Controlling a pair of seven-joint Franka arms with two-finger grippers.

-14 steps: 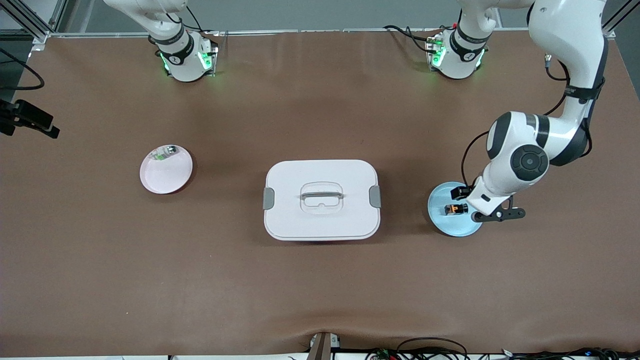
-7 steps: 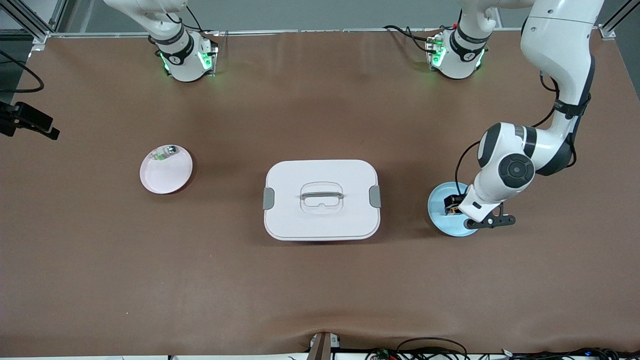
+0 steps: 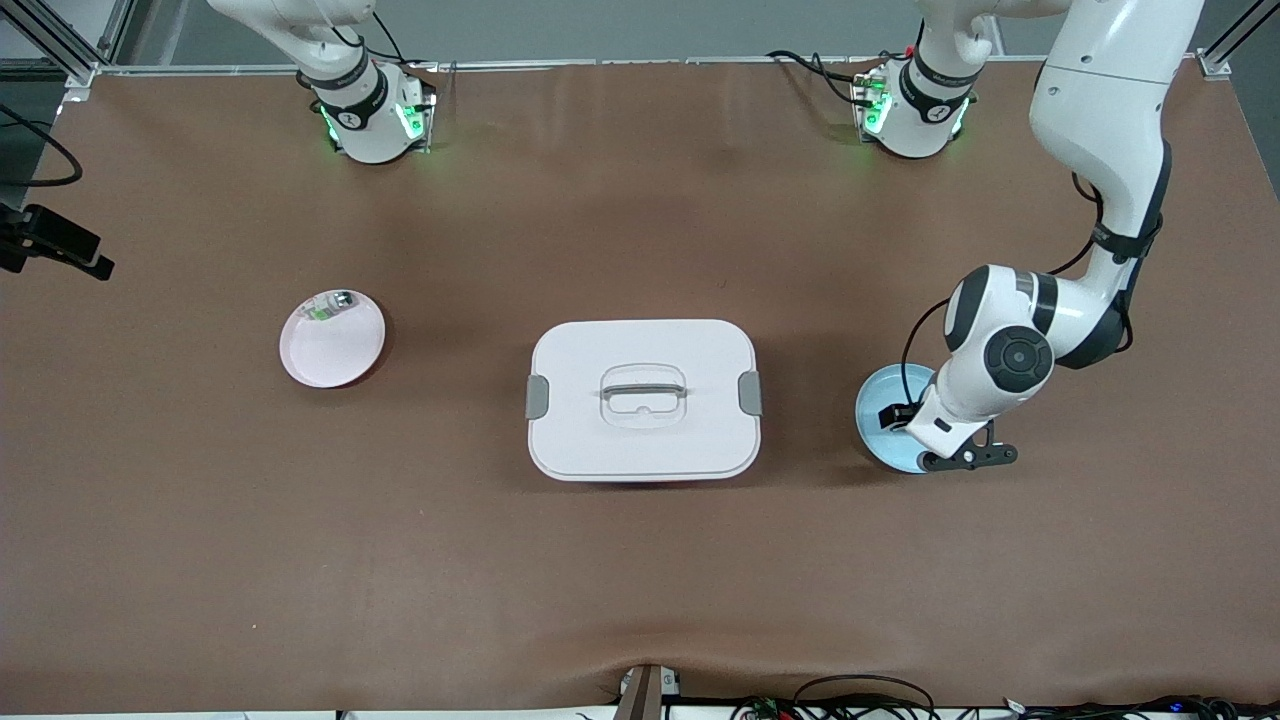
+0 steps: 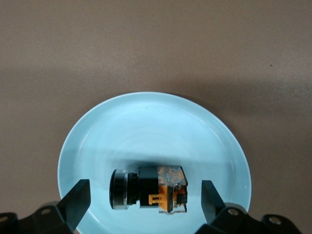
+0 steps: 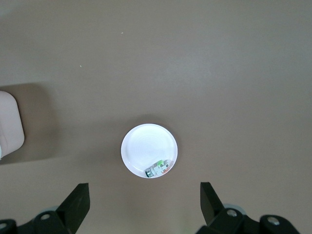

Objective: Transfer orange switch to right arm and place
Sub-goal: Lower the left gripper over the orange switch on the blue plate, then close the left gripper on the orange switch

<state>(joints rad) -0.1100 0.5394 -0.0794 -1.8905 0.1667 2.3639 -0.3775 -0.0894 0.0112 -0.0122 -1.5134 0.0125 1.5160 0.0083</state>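
Observation:
The orange switch [image 4: 148, 189], a small black block with orange markings on one end, lies on its side in a light blue plate [image 4: 146, 126]. My left gripper [image 4: 145, 191] is low over that plate [image 3: 872, 405] and open, with one finger on each side of the switch and clear of it. In the front view the left gripper [image 3: 905, 420] hides the switch. My right gripper [image 5: 144, 191] hangs open and empty high over the table, and the front view shows only that arm's base [image 3: 370, 110] and the gripper's fingers.
A white lidded box [image 3: 643, 400] with a handle stands mid-table. Toward the right arm's end lies a pale pink plate [image 3: 330, 345] holding a small white-grey piece with a green mark [image 5: 158, 169]. My right gripper's black fingers stick in at the table's left edge in the front view.
The left arm has swung toward the white box and come down over the blue plate, so its gripper now covers the switch in the front view. Its fingers stayed open.

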